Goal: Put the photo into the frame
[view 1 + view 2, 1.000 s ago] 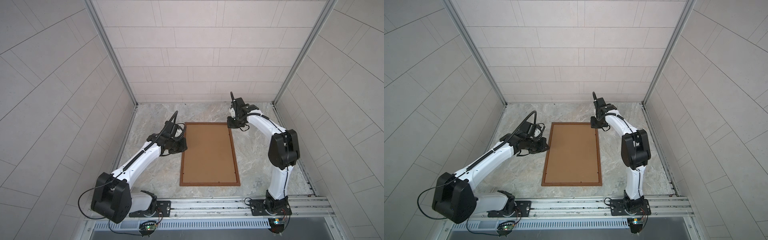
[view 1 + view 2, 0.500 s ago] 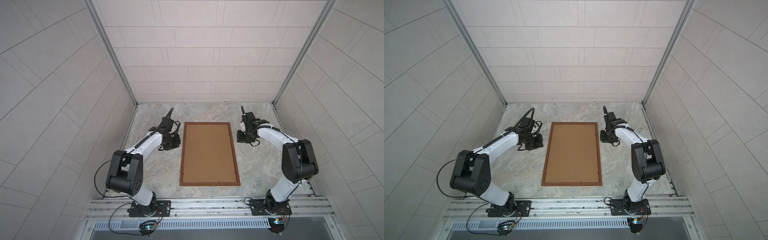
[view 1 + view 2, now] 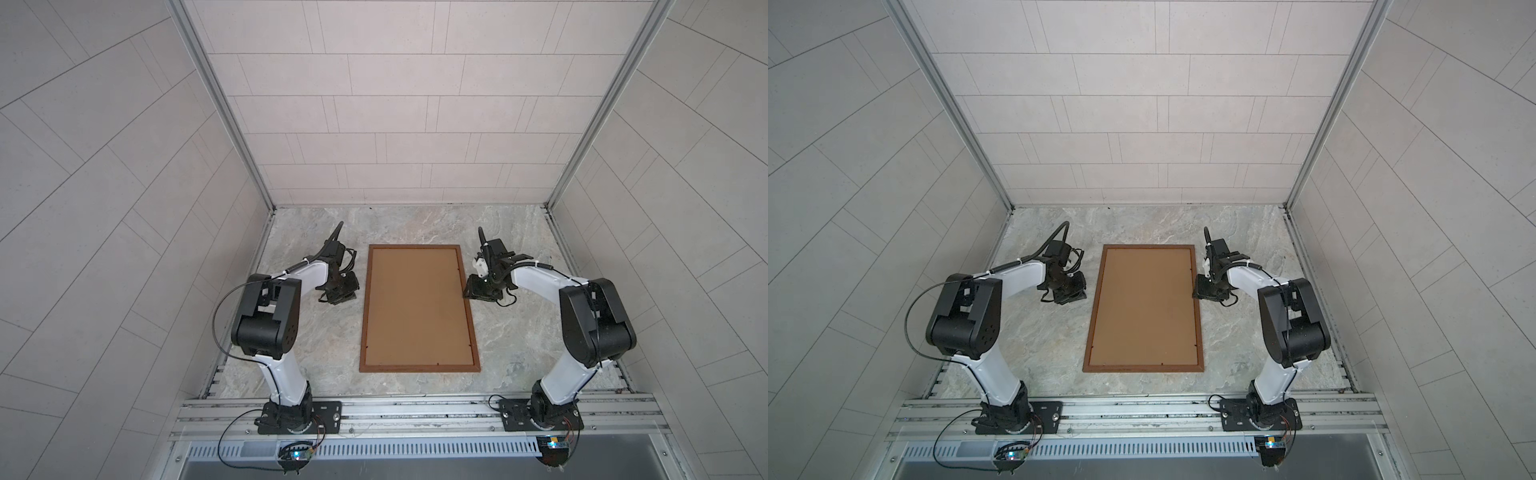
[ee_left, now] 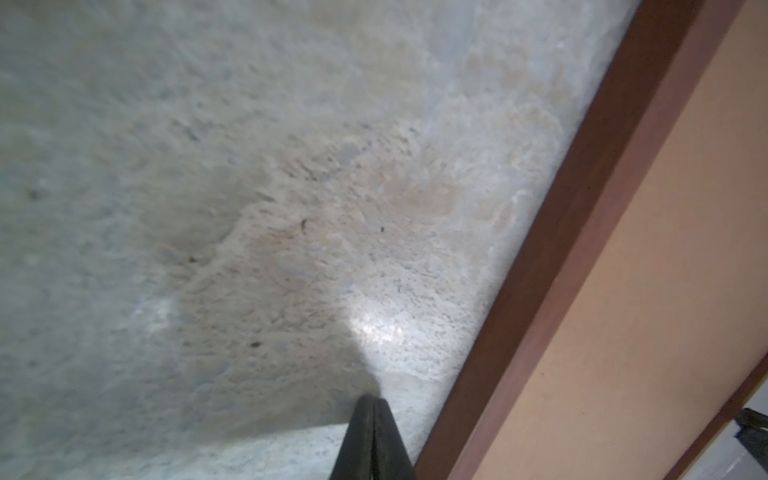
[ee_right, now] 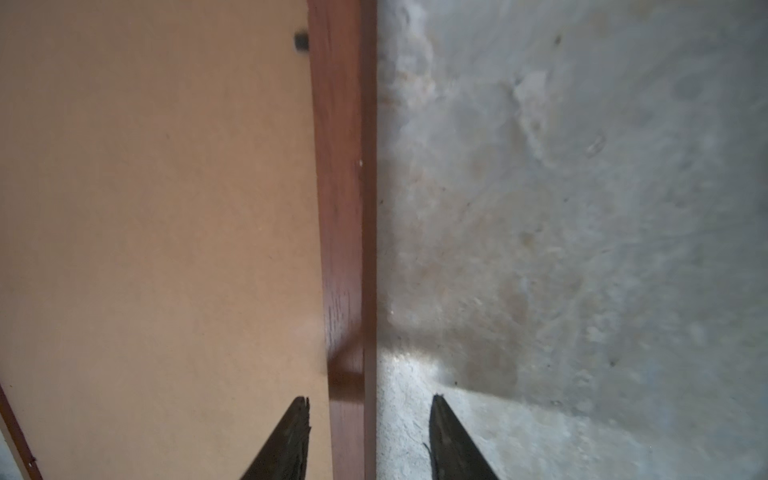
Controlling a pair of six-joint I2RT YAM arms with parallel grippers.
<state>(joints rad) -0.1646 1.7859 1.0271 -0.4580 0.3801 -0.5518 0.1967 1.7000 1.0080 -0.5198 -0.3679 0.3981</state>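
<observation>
The frame [image 3: 419, 368] [image 3: 1144, 368] lies flat in the middle of the table, its back up, with a plain brown backing board [image 3: 417, 307] [image 3: 1144, 307] filling it. The photo is hidden. My left gripper [image 3: 337, 296] [image 3: 1068, 296] [image 4: 373, 401] is shut and empty, low over the marble just left of the frame's left moulding [image 4: 582, 232]. My right gripper [image 3: 469, 291] [image 3: 1199, 291] [image 5: 369, 398] is open. One of its fingers stands over the backing board [image 5: 158, 208] and the other over the table, astride the right moulding [image 5: 340, 208] and not gripping it.
The marble table [image 3: 320, 340] is walled by tiled panels at the back and on both sides. An aluminium rail [image 3: 415, 409] with both arm bases runs along the front. A small black tab [image 5: 301, 41] sits at the frame's inner edge.
Both arms folded back toward their bases. The left gripper moved from over the frame's left edge to over the table. The right gripper moved from the far right corner along the right side and opened.
</observation>
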